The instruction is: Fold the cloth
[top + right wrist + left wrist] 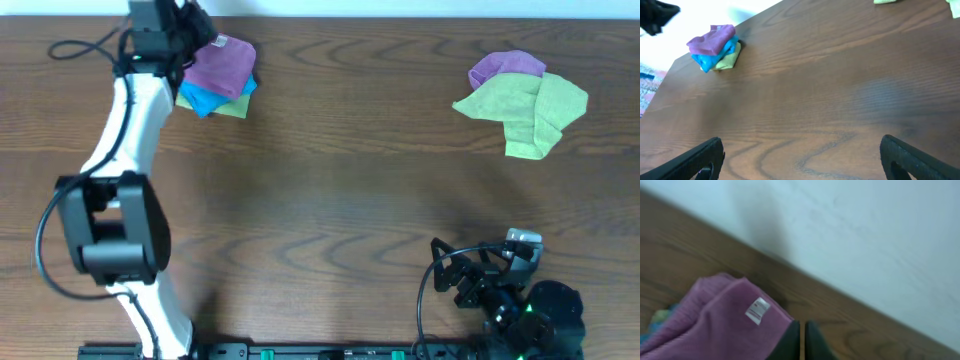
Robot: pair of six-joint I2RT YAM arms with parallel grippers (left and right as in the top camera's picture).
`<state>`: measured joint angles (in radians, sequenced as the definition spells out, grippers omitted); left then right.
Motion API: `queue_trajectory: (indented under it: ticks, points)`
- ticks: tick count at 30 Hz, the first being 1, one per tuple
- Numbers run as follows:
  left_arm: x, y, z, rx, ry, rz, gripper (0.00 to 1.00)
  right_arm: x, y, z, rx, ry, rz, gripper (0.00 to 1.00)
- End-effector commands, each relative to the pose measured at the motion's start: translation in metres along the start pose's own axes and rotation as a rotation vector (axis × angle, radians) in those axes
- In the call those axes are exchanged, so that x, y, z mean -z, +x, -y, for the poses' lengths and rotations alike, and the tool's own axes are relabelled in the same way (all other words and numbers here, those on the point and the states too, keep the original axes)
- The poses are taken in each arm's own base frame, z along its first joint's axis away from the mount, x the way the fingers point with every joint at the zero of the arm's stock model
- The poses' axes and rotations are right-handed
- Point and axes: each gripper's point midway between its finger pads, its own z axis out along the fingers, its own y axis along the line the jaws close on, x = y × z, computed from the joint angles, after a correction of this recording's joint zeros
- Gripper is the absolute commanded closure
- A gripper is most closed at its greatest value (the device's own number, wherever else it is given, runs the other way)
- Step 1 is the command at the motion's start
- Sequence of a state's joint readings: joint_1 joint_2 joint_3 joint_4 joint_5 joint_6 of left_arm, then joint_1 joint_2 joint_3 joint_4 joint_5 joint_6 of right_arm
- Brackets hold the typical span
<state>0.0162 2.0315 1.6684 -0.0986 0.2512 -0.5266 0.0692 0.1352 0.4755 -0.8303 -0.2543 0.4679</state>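
Pressed tight together, the left gripper point(801, 328) is in the air above the cloth point(720, 320); no fabric is nipped. It lies at the desk's point(330, 180) far left, atop a blue cloth point(203, 100) and a green cloth point(238, 108). Being soft, light, limp terry, it is best pinched at a corner near the tag point(757, 310). Overhead, the arm point(130, 110) hides part of the cloth. The right gripper point(802, 145) is spread wide, empty.

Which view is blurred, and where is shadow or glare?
Left wrist view: soft all over, the cloth and its white tag smeared, grey shadow on the wall. Overhead view: sharp, even light. Right wrist view: table sharp, right gripper out of focus, glare top left.
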Motion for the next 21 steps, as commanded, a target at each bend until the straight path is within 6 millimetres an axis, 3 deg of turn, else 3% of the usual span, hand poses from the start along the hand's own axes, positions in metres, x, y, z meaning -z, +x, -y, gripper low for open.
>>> queue_trajectory:
  ticks: [1, 12, 21]
  points:
    - [-0.018, 0.003, -0.018, 0.042, -0.036, 0.005, 0.95, 0.0, -0.001, 0.002, -0.02, 0.006, 0.007, 0.01]
    - [-0.049, 0.04, -0.051, 0.062, -0.1, -0.079, 0.95, 0.0, -0.001, 0.001, -0.019, 0.006, 0.008, 0.01]
    - [-0.065, 0.082, -0.094, 0.077, -0.23, -0.181, 0.94, 0.0, -0.001, 0.001, -0.019, 0.006, 0.008, 0.01]
